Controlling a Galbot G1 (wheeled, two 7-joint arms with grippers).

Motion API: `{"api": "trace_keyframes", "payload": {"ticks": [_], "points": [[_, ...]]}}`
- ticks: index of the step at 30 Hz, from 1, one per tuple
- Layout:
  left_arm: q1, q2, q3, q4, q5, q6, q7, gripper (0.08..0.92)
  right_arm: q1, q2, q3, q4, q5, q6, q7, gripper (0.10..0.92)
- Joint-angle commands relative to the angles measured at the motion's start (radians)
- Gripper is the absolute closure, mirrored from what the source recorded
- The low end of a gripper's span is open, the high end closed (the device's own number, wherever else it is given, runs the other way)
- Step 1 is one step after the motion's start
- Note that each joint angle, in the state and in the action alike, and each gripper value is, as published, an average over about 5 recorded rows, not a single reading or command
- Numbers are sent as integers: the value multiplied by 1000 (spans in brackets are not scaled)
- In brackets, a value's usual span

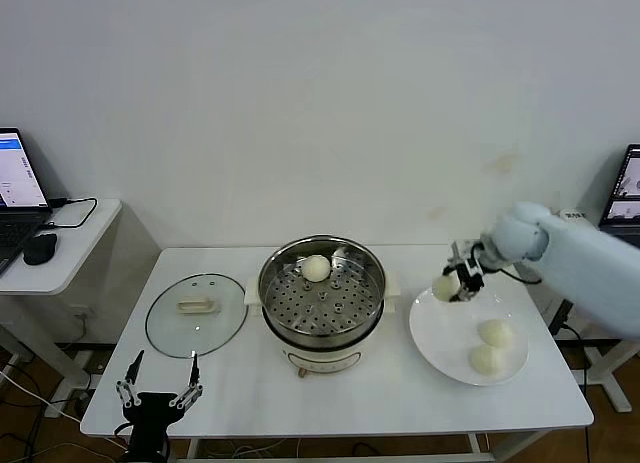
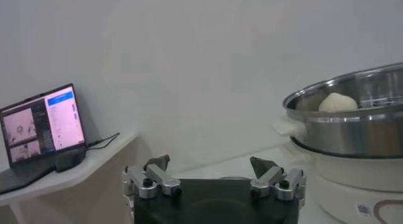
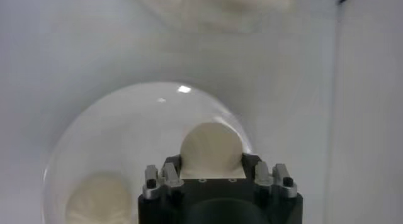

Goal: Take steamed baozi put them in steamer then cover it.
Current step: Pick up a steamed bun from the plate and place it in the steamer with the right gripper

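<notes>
On the white rectangular table [image 1: 340, 393], the round shiny stainless-steel steamer [image 1: 322, 298] with its perforated tray and cream-white base stands at the centre, and one small round cream-white steamed baozi [image 1: 316, 268] lies on the tray toward the pot's twelve o'clock edge; the left wrist view shows that same bun [image 2: 338, 102] rising just above the steel rim. At nine o'clock of the steamer, just beside it, the round clear glass cover [image 1: 196, 314] with its metal rim and cream-white bar handle lies flat on the tabletop. At three o'clock of the steamer sits a flat round white plate [image 1: 440, 335], carrying two more cream-white buns [image 1: 491, 345] close together toward its four o'clock side. The right gripper [image 1: 452, 283] hangs above the plate's eleven o'clock rim, between plate and steamer, its jaws closed on a fourth cream-white bun [image 3: 211, 150] that is lifted clear of the plate; the right wrist view shows this bun pinched between the fingers with the plate below. The left gripper [image 1: 158, 388] waits raised at the table's near edge, at about six o'clock of the glass cover, its jaws spread wide with nothing between them. A side desk at the far left bears an open laptop [image 1: 20, 198] and a dark mouse [image 1: 40, 248].
</notes>
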Motion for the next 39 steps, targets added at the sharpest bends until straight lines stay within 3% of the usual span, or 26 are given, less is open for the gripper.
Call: {"api": "trace_keyframes", "payload": {"ticks": [1,8,18,39], "points": [[0,0,2,-1,-1,0,0,177,358,101,-199,124,296,-156,65,421],[-8,-10,8,-7,-1,0,-1,177,295,267,-214,102,395,-264,157,415],[2,-23,-3,-28,2,1,-1,177,103,499,-165,-69,422,-326,227,415],[-24,-29,-7,-5,1,2,0,177,-37,686,-153,-256,391,-334,263,418]]}}
